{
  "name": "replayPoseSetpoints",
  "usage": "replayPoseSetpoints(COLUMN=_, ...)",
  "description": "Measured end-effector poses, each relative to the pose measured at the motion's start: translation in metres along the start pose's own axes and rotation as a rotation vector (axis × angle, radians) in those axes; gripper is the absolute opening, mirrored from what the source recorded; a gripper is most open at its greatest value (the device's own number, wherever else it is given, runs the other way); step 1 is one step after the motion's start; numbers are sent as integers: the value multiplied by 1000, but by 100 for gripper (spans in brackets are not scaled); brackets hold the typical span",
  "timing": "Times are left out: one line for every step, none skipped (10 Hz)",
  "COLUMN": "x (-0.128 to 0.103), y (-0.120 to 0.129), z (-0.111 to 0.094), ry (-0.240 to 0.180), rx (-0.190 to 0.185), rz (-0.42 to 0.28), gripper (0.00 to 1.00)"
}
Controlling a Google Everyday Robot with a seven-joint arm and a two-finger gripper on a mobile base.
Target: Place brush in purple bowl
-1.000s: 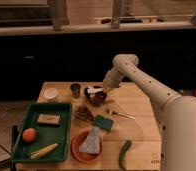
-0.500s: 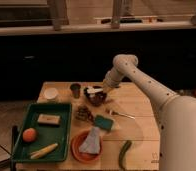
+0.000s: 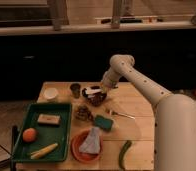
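The purple bowl (image 3: 94, 97) sits on the wooden table (image 3: 136, 130), right of the metal cup (image 3: 75, 89). The brush (image 3: 92, 91), whitish with a dark end, is held in my gripper above the bowl. My gripper (image 3: 104, 87) is at the end of the white arm, just above the bowl's right rim and around the brush.
A small white bowl (image 3: 51, 93) stands at the back left. A green tray (image 3: 41, 132) holds an orange, a bar and a corn cob. An orange dish (image 3: 87, 146) with a cloth, a green block (image 3: 104, 122), a thin metal utensil (image 3: 120, 114) and a green pepper (image 3: 124, 153) lie in front.
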Motion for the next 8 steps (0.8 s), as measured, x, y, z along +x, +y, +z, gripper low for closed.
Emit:
replayPoseSetpoints(x=0, y=-1, z=1, ry=-2, rx=-6, rz=-1, gripper=16)
replayPoseSetpoints(x=-3, y=-3, z=2, ry=-4, rx=-15, rz=-5, gripper=29)
replayPoseSetpoints(x=-5, y=-5, z=3, ry=-5, rx=-20, rz=-9, gripper=39)
replayPoseSetpoints(x=-7, y=-5, z=3, ry=-6, rx=-27, rz=-12, gripper=48)
replayPoseSetpoints(x=-9, y=-5, z=3, ry=-6, rx=-31, rz=-13, gripper=58)
replayPoseSetpoints(x=-10, y=-6, z=1, ry=-6, rx=-31, rz=-16, gripper=70)
replayPoseSetpoints(x=-12, y=-7, z=1, ry=-5, rx=-32, rz=-19, gripper=78)
replayPoseSetpoints(x=-13, y=-7, z=0, ry=-5, rx=-32, rz=-21, gripper=80)
